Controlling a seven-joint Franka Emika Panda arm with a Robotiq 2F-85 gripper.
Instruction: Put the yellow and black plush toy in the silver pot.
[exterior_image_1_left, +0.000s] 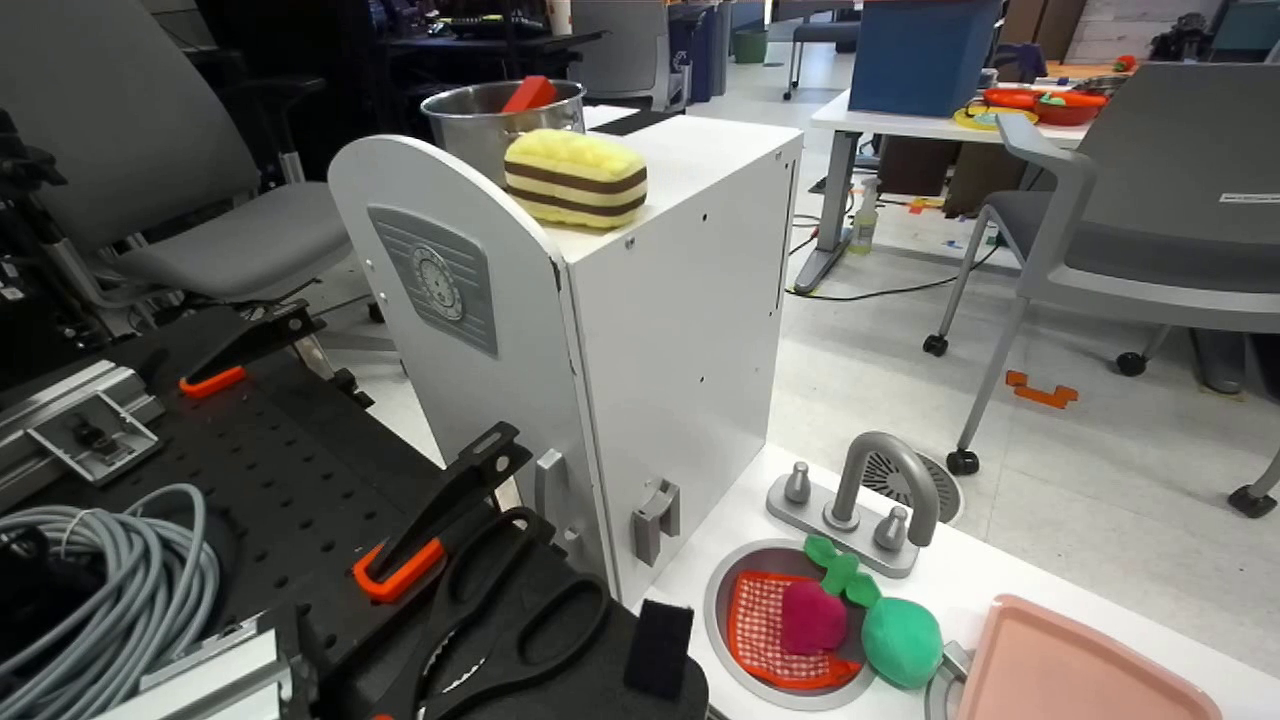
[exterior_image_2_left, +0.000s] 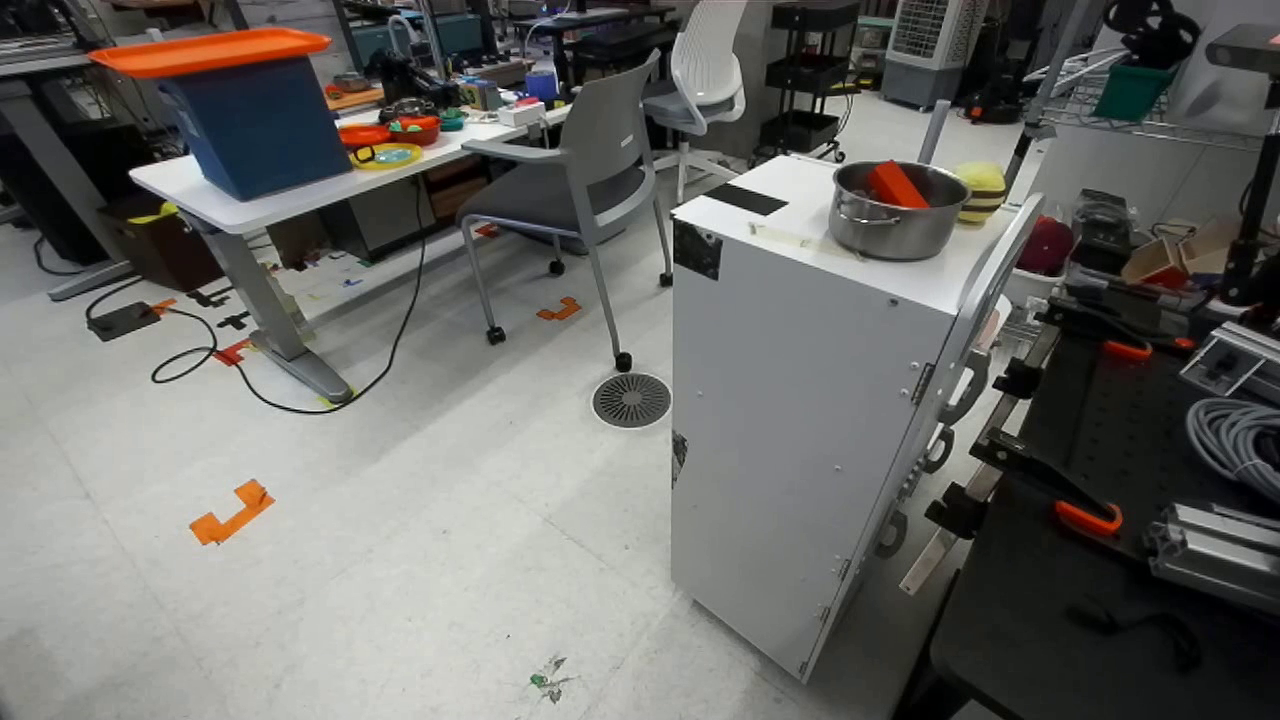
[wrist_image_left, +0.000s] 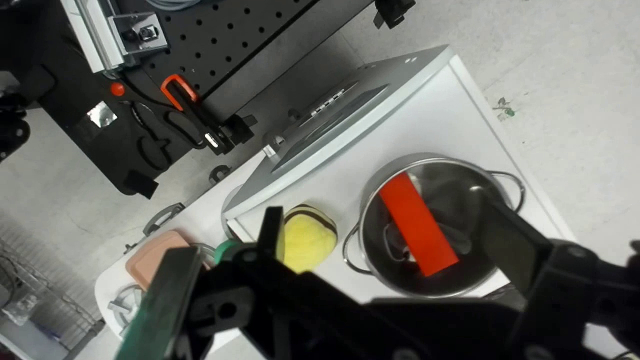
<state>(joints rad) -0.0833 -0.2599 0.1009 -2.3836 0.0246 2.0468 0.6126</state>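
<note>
The gripper (wrist_image_left: 384, 215) is spread wide. The yellow and black plush toy (exterior_image_1_left: 575, 182) rests on top of the white cabinet (exterior_image_1_left: 680, 330), just beside the silver pot (exterior_image_2_left: 888, 234). The pot contains a red block (wrist_image_left: 418, 226); its dim interior is otherwise unclear

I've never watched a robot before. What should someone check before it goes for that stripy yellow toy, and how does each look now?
1. The gripper is open: ok, its jaws stand wide apart.
2. The striped plush toy stands apart from the silver pot: ok, both are on the white cabinet.
3. The toy is midway between the jaws: not ok, the wrist view shows it near one jaw.
4. The pot is upright without a lid: ok.
5. The pot is empty: not ok, a red block is inside and might crowd the toy.
6. The gripper's height suits a grasp: not ok, it is still too high above the toy.
</note>
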